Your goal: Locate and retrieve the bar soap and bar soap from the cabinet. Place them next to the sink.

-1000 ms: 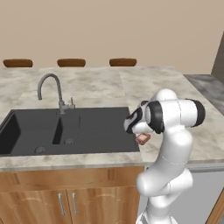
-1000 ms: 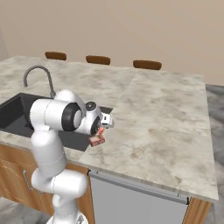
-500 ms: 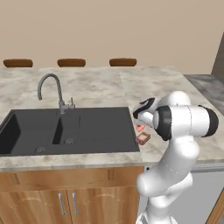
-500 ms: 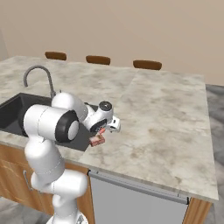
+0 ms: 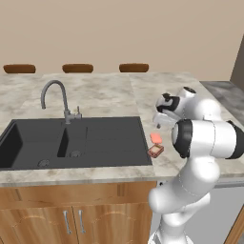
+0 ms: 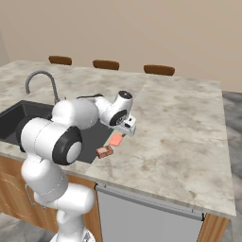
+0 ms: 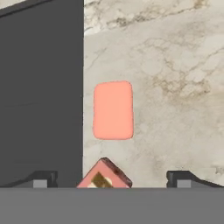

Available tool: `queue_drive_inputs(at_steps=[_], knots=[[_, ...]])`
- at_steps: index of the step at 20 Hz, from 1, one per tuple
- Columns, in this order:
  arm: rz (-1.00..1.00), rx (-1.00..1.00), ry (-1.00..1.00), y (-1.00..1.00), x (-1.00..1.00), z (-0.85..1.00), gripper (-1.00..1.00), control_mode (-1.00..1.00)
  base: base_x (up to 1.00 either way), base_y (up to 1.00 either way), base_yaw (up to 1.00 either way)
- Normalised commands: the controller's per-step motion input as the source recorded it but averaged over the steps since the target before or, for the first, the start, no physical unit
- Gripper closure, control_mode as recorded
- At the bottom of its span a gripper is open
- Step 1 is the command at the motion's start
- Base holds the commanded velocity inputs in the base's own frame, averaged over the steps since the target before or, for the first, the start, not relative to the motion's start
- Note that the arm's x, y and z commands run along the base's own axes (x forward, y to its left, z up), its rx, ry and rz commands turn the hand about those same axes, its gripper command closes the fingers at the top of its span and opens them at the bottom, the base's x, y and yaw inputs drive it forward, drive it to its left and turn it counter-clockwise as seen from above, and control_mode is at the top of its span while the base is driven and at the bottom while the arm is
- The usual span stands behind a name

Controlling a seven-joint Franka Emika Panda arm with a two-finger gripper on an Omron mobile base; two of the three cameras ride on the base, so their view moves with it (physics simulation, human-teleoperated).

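One bar soap point(image 7: 113, 110) is salmon-pink and plain. The other bar soap point(image 7: 105, 176) has dark maroon-brown edges and a paler pinkish face. The sink point(image 5: 95, 140) is dark grey-black, its faucet point(image 5: 56, 97) grey. The table point(image 6: 184, 123) is beige marble with brownish veins.

Two bar soaps lay on the bench point(image 5: 114, 95) just beside the sink point(image 5: 71, 143)'s right rim. The salmon-pink bar soap point(image 5: 156, 138) sat just behind the maroon-brown bar soap point(image 5: 155, 151). The gripper point(image 5: 161, 125) hung above them.
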Motion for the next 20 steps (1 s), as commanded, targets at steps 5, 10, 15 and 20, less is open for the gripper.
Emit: queue_drive_inputs(at_steps=[5, 10, 15, 20], knots=[[-0.04, 0.04, 0.21, 0.13, -0.61, 0.34, -1.0, -1.0, 0.0, 0.0, 0.0], [-0.04, -0.02, -0.04, 0.36, -0.97, -0.12, -1.0, -1.0, 0.0, 0.0, 0.0], [-0.01, -0.05, -0.2, 0.42, -0.99, 0.0, -1.0, -1.0, 0.0, 0.0, 0.0], [-0.04, -0.03, -0.29, 0.24, -0.91, 0.02, -1.0, -1.0, 0.0, 0.0, 0.0]])
